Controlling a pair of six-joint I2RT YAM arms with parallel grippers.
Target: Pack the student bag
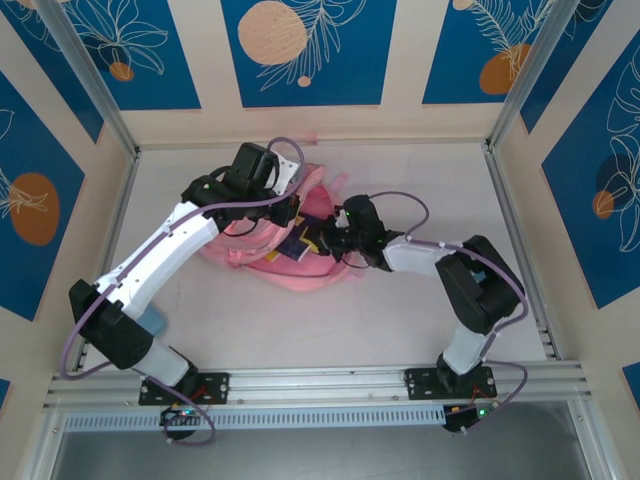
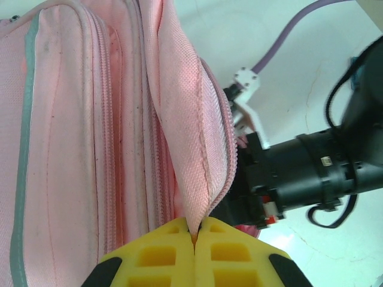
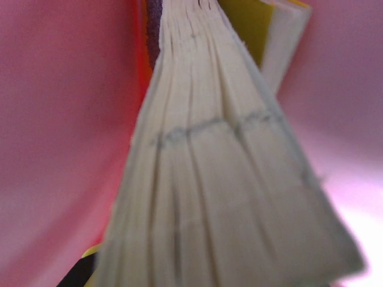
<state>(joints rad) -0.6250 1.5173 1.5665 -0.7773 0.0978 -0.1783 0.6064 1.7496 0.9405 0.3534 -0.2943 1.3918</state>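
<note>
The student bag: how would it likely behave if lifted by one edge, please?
Probably floppy: the flap of the student bag folds and drapes where the left gripper pinches it. Likely not slippery, as the weave looks coarse. Perhaps weighted unevenly by the book in its opening.

No writing, brand, number or sign can be read. A small pale sticker (image 2: pixel 326 160) on the right arm's black wrist (image 2: pixel 293 173), beside the student bag (image 2: pixel 90 119), is too tiny to make out. The book (image 1: pixel 298 243) has a dark cover with a yellow patch but no legible letters, and its page edges (image 3: pixel 227 179) carry only a faint grey line
</note>
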